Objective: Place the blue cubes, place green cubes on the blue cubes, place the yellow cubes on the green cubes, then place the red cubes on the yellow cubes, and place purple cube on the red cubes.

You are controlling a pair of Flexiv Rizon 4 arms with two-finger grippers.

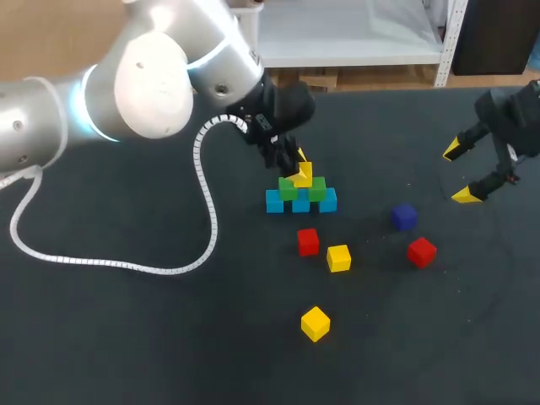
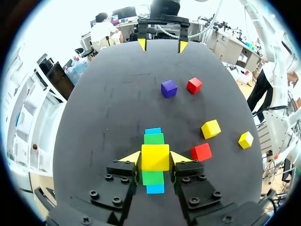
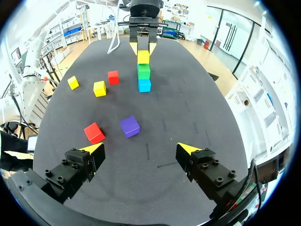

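Yellow cube (image 2: 155, 157), gripped in the left end effector (image 2: 155, 157), sat over the green cubes (image 1: 316, 191); it looked best centred squarely before release.

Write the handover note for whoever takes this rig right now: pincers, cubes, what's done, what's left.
Left pincer: shut on a yellow cube, held on top of the stack; I cannot tell whether it already rests there.
Right pincer: open, empty, off to the side of the stack.
Stack: blue cubes in a row, green cubes on them.
Loose: two spare yellow cubes, two red cubes, one purple cube.
Done: blue and green layers.
Left: release this yellow cube, then place the spare yellow, red and purple ones.
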